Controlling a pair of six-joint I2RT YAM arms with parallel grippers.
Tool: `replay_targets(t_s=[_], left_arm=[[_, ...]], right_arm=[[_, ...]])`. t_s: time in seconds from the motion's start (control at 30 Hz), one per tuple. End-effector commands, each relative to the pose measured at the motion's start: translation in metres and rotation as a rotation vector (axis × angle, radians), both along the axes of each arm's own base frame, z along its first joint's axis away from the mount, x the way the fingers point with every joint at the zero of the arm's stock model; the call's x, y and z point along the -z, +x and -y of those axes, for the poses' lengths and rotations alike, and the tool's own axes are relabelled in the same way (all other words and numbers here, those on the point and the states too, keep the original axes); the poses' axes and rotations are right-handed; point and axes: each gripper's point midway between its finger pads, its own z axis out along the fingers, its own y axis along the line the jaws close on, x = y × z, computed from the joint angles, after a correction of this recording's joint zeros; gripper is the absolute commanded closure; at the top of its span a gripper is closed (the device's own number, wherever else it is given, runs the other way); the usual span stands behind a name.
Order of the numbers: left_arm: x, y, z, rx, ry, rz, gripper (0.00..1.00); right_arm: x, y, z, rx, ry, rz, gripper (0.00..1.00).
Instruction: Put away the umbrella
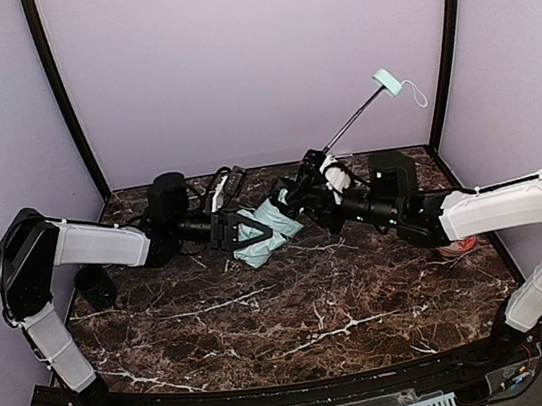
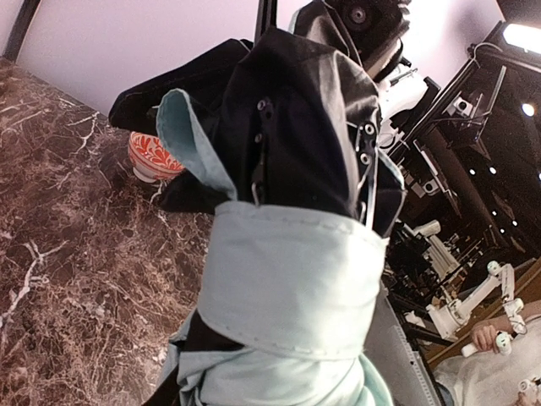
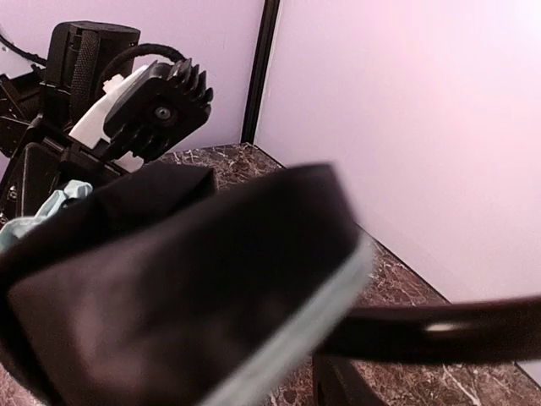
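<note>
Watching the umbrella [image 1: 266, 226] hang in mid-air between the two sets of fingers, clear above the marble table [image 1: 296, 310]. Picking out the left gripper [image 1: 238, 231] first: clamped on the crinkled mint bundle, with fabric bulging out just beyond its fingertips. Looking through the left wrist camera and finding pale green cloth wrapped tight right in front of the fingers, with black lining and small metal fittings spilling open farther out. Spotting a red-patterned bowl [image 2: 152, 156] well beyond those fingers, off to their left on the table, partly hidden by black cloth.

Turning to the right gripper [image 1: 312, 189]: sits right at the other end of the bundle, where the thin black shaft [image 1: 350, 119] leaves the fabric. Cannot tell whether its fingers stand apart or pressed on anything. Too much black on black from above, and only blurred black lining with a mint edge crowding the right wrist view.

Following the shaft up and back over the right fingers, slanting toward the rear wall, to the small mint handle [image 1: 387, 81] at its top, high above both grippers, with the strap [image 1: 419, 96] dangling just beside it.
</note>
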Motion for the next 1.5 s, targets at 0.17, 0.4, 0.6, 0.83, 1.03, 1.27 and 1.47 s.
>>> replay_targets(t_s=[0.17, 0.4, 0.6, 0.83, 1.03, 1.27, 1.47], left_arm=[[-0.031, 0.007, -0.006, -0.097, 0.029, 0.209, 1.00], [-0.045, 0.027, -0.013, -0.252, 0.076, 0.338, 1.00], [-0.041, 0.031, -0.018, -0.279, 0.139, 0.383, 1.00], [-0.042, 0.007, -0.001, -0.181, 0.131, 0.387, 1.00], [-0.034, -0.001, 0.000, -0.133, 0.136, 0.373, 1.00], [-0.022, 0.005, -0.010, -0.187, 0.223, 0.401, 1.00], [-0.021, 0.031, -0.028, -0.272, 0.329, 0.475, 1.00]], right_arm=[[0.016, -0.008, 0.019, 0.003, -0.019, -0.094, 0.57], [0.054, -0.047, 0.041, -0.038, -0.045, -0.274, 0.60], [0.004, -0.076, -0.006, -0.217, 0.077, -0.167, 0.78], [-0.022, -0.027, -0.046, -0.108, 0.060, -0.040, 0.89], [-0.017, 0.005, -0.061, -0.041, -0.012, -0.002, 0.94], [-0.004, 0.040, -0.019, 0.171, -0.078, -0.058, 0.94], [0.040, 0.042, 0.074, 0.411, -0.171, -0.240, 0.85]])
